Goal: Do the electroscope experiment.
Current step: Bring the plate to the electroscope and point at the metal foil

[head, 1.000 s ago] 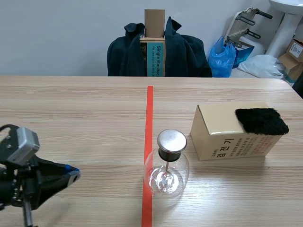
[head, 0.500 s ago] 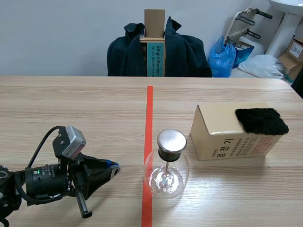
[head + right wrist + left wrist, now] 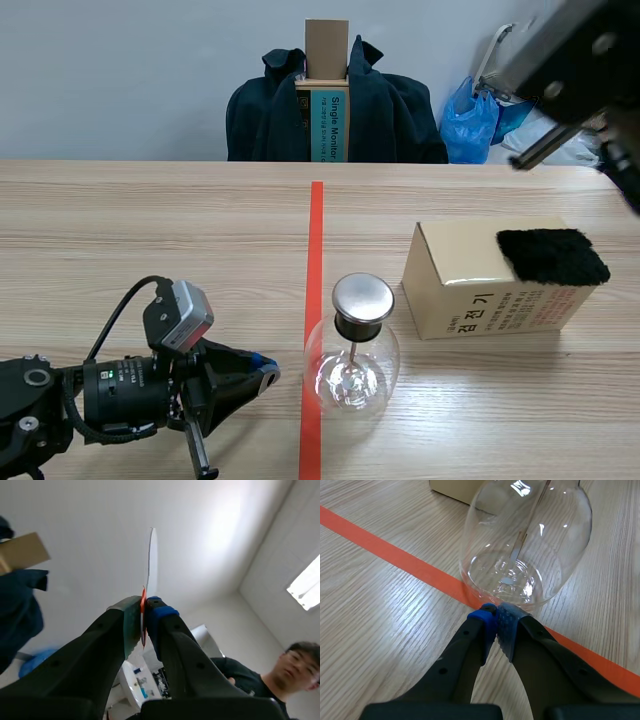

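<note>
Left wrist view: left gripper [image 3: 496, 617], fingers together, sits just short of the glass electroscope [image 3: 527, 545]. Right gripper [image 3: 144, 605] clamps a thin white disc by its handle. This looks like the approach step; next, lower the disc carefully toward the metal cap [image 3: 362, 297].

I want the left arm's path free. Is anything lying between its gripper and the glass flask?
Nothing but the red tape line does. The left gripper, fingers shut, sits just short of the glass flask, with only the taped table between them. The right gripper, shut on the handle of a white disc, is raised well clear.
</note>
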Controlling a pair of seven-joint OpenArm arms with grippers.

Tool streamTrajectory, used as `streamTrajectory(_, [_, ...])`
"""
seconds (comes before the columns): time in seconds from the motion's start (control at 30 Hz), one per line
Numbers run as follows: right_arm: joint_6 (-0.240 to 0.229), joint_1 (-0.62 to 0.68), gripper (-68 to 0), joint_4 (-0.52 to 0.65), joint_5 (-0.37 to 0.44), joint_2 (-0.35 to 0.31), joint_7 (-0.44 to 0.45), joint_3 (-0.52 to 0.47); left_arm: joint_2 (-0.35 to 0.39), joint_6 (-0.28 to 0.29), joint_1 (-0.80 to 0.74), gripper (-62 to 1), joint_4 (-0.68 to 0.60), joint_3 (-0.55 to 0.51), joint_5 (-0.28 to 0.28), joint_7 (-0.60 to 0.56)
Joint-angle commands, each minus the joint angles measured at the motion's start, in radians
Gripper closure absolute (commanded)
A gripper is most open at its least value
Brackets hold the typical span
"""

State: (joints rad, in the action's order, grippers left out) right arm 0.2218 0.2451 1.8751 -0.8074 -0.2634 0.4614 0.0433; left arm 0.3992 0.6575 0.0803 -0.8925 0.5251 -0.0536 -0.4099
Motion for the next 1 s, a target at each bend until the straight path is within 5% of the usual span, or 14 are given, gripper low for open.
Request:
streamTrajectory(0.0, [0.034, 0.003, -0.9, -0.027, -0.012, -0.016, 0.001, 0.007, -0.003, 0.003, 0.003, -2.2, -0.022, -0.007, -0.012, -0.021])
streamTrajectory(0.43, [0.170, 0.134, -0.9, -0.222, -0.187, -0.016, 0.194, 0.080, -0.003, 0.003, 0.003, -2.1, -0.022, -0.007, -0.012, -0.020])
streamTrajectory(0.97, [0.286, 0.240, -0.9, -0.380, -0.330, -0.017, 0.219, 0.066, -0.003, 0.003, 0.003, -2.1, -0.022, -0.007, -0.013, -0.018])
